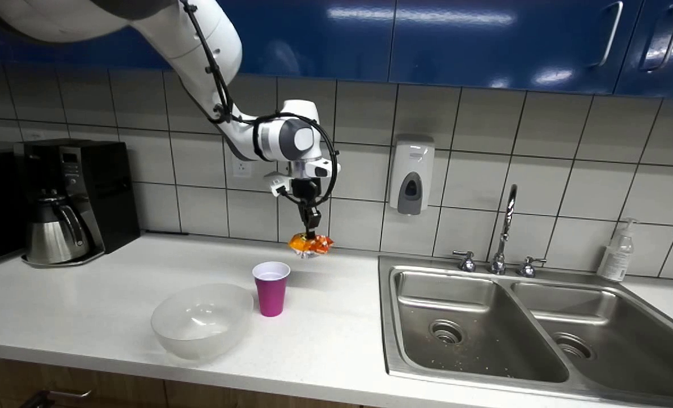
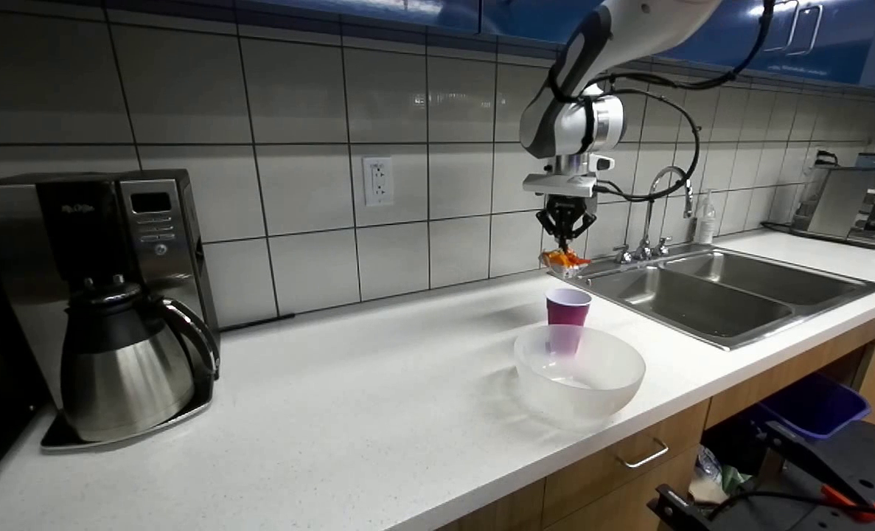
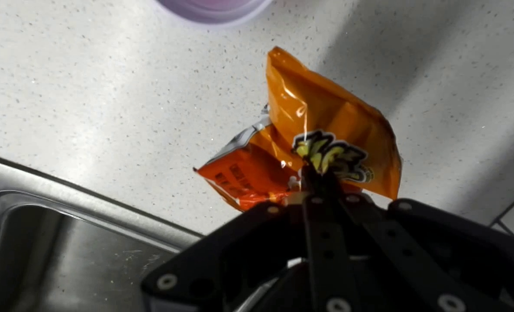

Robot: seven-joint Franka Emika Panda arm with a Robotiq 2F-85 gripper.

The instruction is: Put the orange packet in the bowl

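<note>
Claw point(image 3: 319, 175) up close in wrist view, pinching the orange pkt point(image 3: 334, 112) approx. at its middle. Pkt is buckled there: yellow logo w/ black outline on one half, red-orange on the other, bit of silver edge showing. Both up in the air over the bench point(image 1: 87, 300) in both exterior views, well apart from the bowl point(image 1: 200, 340) & higher than it; arm point(image 1: 225, 45) overhead, claw pointing down. Bowl: translucent whitish, upright on bench nr front edge. Cup point(image 1: 271, 294), magenta w/ white inside, upright just beside bowl; touching or not, can't tell. Steel sink point(image 1: 393, 340), 2 basins, on cup's far side from bowl; faucet point(image 1: 505, 232) at its back, soap bottle point(image 1: 618, 258) nr rear edge too. Soap disp. point(image 1: 413, 175) up on tiled wall point(image 1: 364, 221). Coffee mkr point(image 2: 161, 265) w/ steel carafe point(image 2: 127, 383) toward opp. end of bench. Outlet point(image 2: 378, 181) on same wall, btwn coffee mkr & claw in an exterior view.
</note>
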